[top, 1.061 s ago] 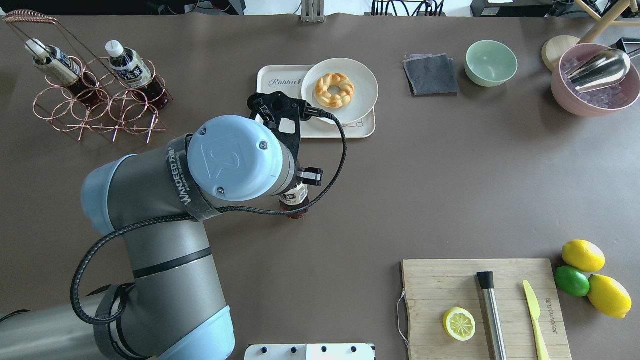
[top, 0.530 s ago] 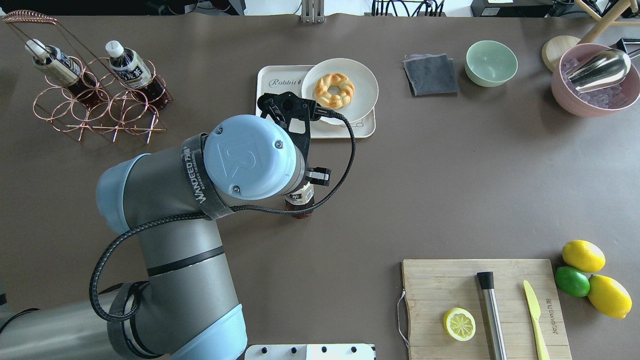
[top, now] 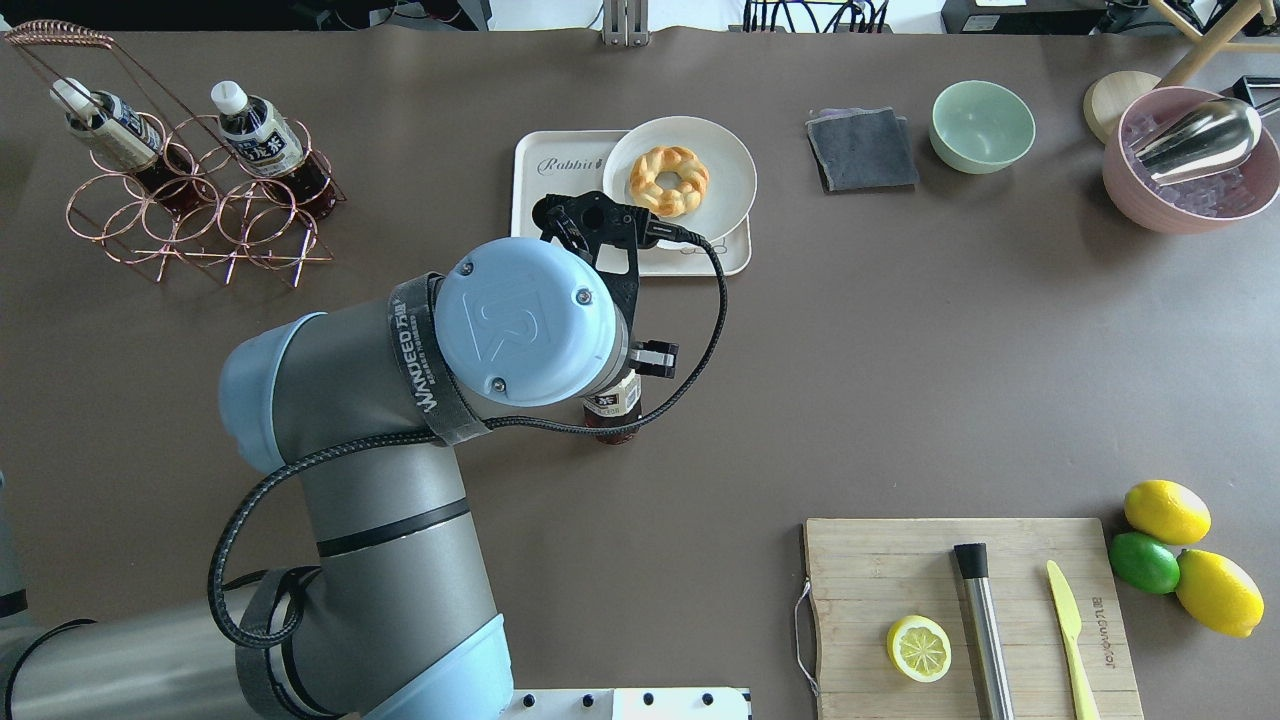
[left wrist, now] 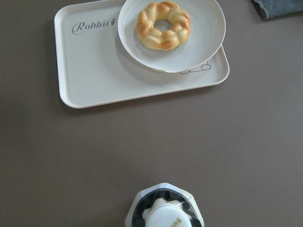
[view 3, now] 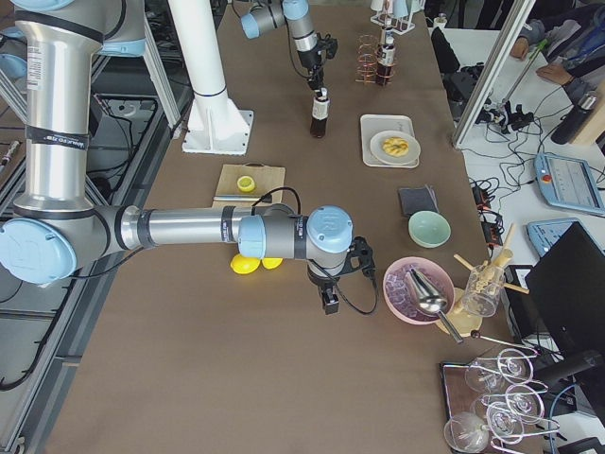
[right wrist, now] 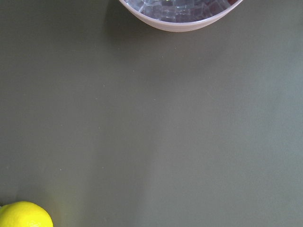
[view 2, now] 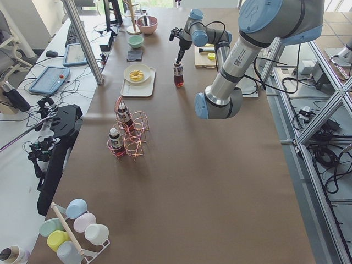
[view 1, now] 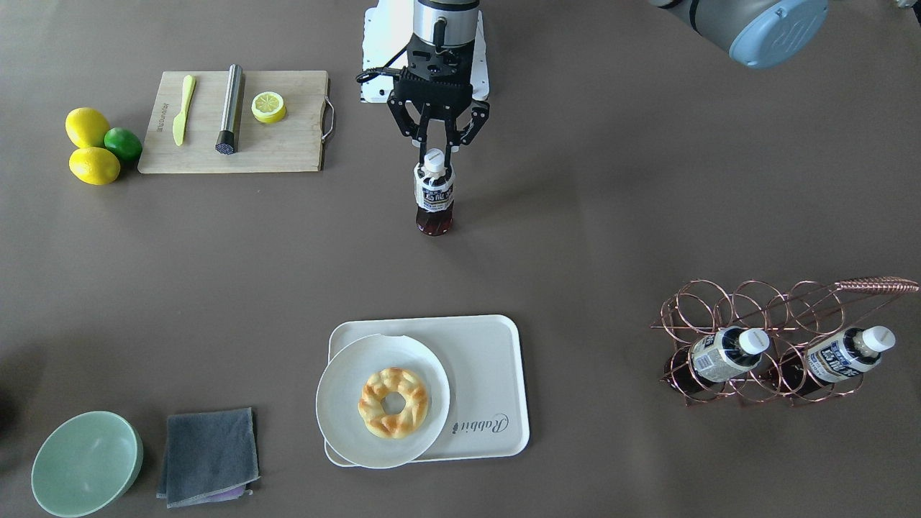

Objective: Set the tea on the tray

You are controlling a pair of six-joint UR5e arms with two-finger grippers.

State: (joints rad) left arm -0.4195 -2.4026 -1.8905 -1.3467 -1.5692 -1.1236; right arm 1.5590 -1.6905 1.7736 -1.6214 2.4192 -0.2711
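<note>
My left gripper (view 1: 434,154) is shut on the white cap of the tea bottle (view 1: 434,196), which stands upright on bare table, on the robot's side of the tray. In the overhead view my wrist hides most of the bottle (top: 613,410). The left wrist view looks down on its cap (left wrist: 165,215). The cream tray (top: 527,160) marked "Rabbit" lies beyond it, its left part (left wrist: 104,71) bare. A white plate (left wrist: 199,42) with a braided donut (left wrist: 162,24) covers its right part. My right gripper (view 3: 329,301) hovers between the pink bowl and the lemons; I cannot tell whether it is open.
Two alike bottles (top: 255,130) lie in a copper wire rack (top: 200,215) at the far left. A grey cloth (top: 862,148), green bowl (top: 982,125) and pink ice bowl (top: 1190,160) line the far edge. A wooden cutting board (top: 960,600) and lemons (top: 1165,510) are near right.
My left arm has moved to the right in the overhead view, carrying the tea bottle with it. The grip on the cap is unchanged.
</note>
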